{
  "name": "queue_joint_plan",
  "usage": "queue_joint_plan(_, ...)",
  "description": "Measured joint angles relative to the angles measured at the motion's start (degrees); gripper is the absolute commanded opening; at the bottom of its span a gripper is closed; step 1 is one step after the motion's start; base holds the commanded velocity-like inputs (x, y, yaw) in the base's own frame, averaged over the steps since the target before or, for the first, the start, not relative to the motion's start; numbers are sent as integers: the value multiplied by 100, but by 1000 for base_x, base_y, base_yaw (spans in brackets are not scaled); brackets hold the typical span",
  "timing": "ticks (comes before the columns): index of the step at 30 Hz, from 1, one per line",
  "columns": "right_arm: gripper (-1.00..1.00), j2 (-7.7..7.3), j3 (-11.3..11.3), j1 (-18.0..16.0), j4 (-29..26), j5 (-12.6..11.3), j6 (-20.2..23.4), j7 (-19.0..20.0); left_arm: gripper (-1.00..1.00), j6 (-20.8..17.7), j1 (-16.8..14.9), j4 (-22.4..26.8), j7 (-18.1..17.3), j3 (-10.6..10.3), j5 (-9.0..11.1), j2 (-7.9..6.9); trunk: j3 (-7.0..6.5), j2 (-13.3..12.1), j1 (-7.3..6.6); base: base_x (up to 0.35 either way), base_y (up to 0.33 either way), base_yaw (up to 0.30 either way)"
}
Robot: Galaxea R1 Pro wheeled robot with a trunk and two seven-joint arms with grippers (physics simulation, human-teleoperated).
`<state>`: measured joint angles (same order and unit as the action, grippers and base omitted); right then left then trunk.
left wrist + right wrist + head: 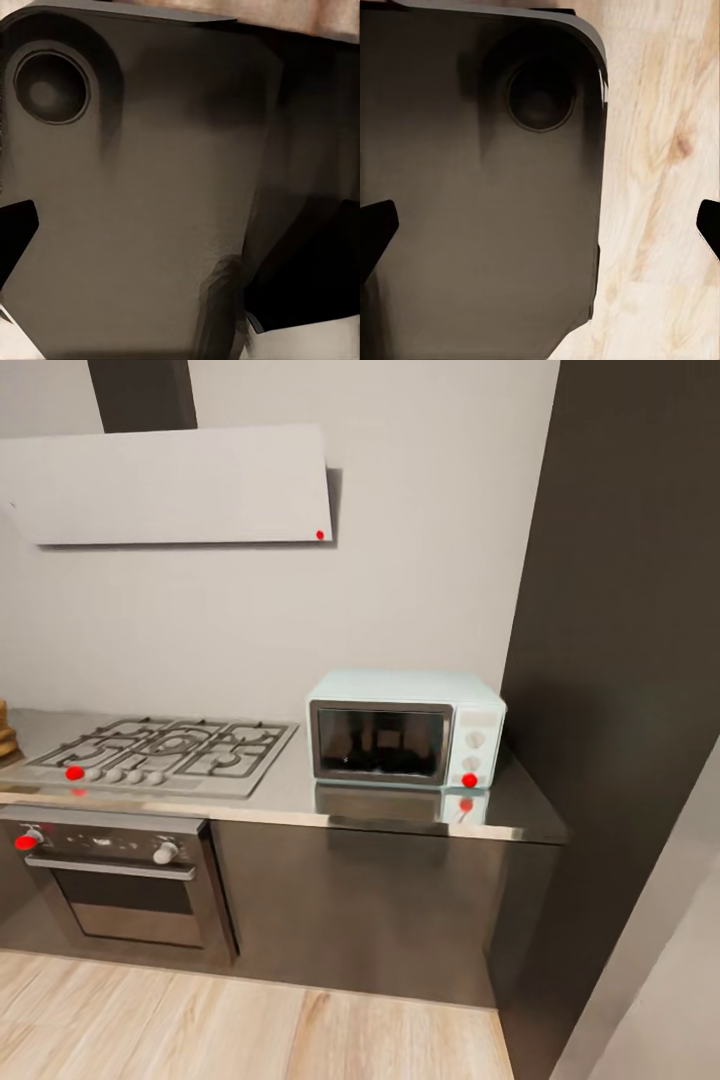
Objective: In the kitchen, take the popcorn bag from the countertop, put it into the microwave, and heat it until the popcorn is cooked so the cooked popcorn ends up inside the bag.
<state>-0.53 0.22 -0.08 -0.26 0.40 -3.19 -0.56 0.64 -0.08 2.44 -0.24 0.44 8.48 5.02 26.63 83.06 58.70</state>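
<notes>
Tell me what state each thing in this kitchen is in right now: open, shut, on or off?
microwave: door shut, standing on the countertop, a red light at its lower knob
oven: door shut
gas hob: no flame, nothing on the grates
left end effector: fingers wide apart, empty
right end effector: fingers wide apart, empty

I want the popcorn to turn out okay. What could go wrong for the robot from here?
1. The microwave door is shut, so it must be opened first; pulling might slide the microwave on the smooth countertop.
2. The gas hob lies right beside the microwave, so an arm might bump its knobs.
3. A tan thing at the countertop's left edge might be the bag, but it is cut off.
</notes>
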Motion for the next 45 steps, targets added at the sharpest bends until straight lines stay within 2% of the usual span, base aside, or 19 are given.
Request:
queue_joint_plan(9, 100, 15, -13, 0, 1, -21, -2, 0, 100, 0, 0, 0, 0, 0, 0, -2, 0, 0, 2, 263, 0, -32)
queue_joint_plan(19, 100, 18, -30, 0, 1, -22, -1, 0, 100, 0, 0, 1, 0, 0, 0, -2, 0, -1, 3, 9, 0, -163)
queue_joint_plan(45, 100, -8, -13, 0, 0, -19, 4, -1, 100, 0, 0, 0, 0, 0, 0, -2, 0, -1, 3, 0, 0, -18)
